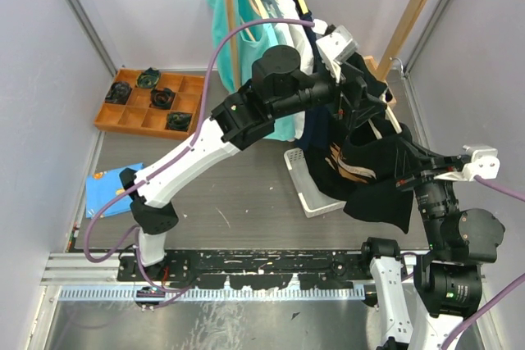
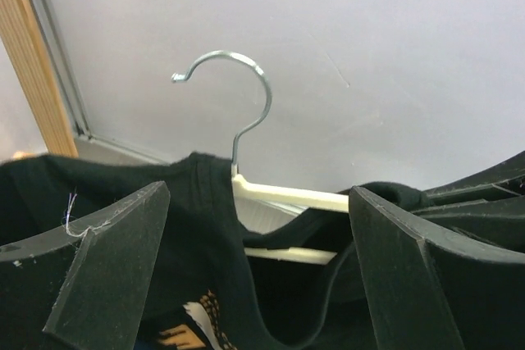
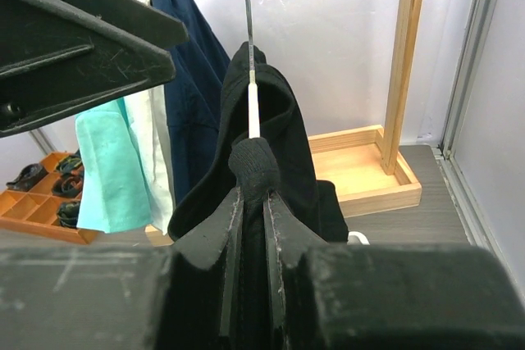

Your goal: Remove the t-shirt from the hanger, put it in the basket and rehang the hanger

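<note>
Left gripper (image 2: 258, 239) wide open mid-frame, hanger (image 2: 287, 197) showing between its fingers (image 2: 115, 260) — right gripper (image 3: 253, 202) clamped on the black shirt (image 3: 283, 120), bottom center.

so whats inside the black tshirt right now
A cream hanger sits inside the black t-shirt, its metal hook sticking up out of the collar. One side of the hanger is covered by fabric.

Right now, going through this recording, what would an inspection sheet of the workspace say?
Surface: dark scuffed table.
Job's things: black t-shirt on white hanger, its hook on nothing.
Clutter: white basket, orange tray, blue item.
End effectors: left end effector open at the collar; right end effector shut on the t-shirt.
Cables: purple cable along the left arm.
Surroundings: wooden rack with garments.
</note>
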Tool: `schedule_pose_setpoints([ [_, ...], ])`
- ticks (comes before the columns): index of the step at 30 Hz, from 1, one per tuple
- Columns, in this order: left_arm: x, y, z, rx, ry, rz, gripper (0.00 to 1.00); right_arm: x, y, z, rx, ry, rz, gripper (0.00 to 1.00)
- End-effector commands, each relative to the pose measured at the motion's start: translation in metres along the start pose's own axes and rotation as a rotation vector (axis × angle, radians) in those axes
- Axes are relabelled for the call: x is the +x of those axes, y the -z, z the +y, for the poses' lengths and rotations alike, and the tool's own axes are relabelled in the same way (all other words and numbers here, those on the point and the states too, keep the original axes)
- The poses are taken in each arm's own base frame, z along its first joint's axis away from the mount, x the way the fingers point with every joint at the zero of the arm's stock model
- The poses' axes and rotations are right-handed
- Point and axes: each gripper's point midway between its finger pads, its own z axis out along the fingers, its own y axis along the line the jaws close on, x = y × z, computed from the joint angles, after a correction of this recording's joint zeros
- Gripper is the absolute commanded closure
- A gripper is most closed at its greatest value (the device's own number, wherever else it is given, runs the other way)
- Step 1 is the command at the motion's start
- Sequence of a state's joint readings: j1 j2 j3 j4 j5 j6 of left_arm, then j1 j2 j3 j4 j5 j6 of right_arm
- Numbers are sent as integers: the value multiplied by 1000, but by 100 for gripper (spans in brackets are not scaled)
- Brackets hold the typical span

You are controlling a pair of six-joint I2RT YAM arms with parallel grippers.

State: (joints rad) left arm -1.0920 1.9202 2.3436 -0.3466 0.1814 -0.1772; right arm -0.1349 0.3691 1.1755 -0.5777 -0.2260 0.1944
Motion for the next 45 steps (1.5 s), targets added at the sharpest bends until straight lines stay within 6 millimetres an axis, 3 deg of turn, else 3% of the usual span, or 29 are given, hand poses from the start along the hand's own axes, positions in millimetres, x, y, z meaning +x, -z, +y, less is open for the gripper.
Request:
schedule_pose_setpoints([
  [1, -19, -10, -9, 31, -137, -104, 2, -34, 2, 10, -35, 29, -99, 99],
  [9, -8, -24, 0, -10, -188, -103, 6, -36, 2, 13, -47, 23, -100, 99],
  [18, 1, -36, 6, -30, -224, -129, 19, -38, 5, 18, -69, 18, -102, 99],
  [40, 12, -42, 5, -34, -221, -114, 76, -40, 8, 22, -80, 5, -110, 99],
  [45, 16, -43, 2, -26, -216, -102, 78, -42, 8, 22, -80, 5, -115, 99],
])
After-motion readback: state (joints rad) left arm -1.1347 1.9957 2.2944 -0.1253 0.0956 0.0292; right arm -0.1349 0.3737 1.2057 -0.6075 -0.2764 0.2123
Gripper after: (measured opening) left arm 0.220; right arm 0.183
